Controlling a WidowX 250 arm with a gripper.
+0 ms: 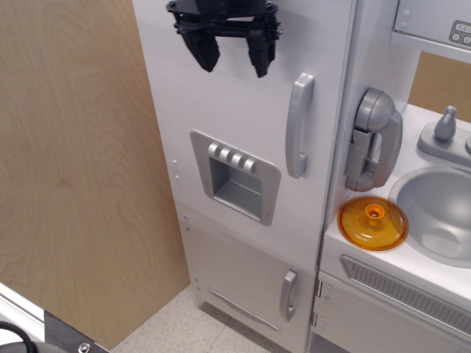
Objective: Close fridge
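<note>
The tall white toy fridge [235,110] fills the middle of the view. Its large door lies flush with the fridge body, so no shelves show. The door has a grey vertical handle [298,125] at its right edge and a grey ice-dispenser panel [235,175] with four buttons. My black gripper [232,62] hangs in front of the door's upper part, left of and above the handle. Its two fingers are spread apart and hold nothing.
A smaller white lower door with a short grey handle [288,295] sits below. A grey toy wall phone [374,140] hangs to the right. An orange lid [373,222] lies beside the grey sink [438,213]. A wooden panel [73,162] stands at the left.
</note>
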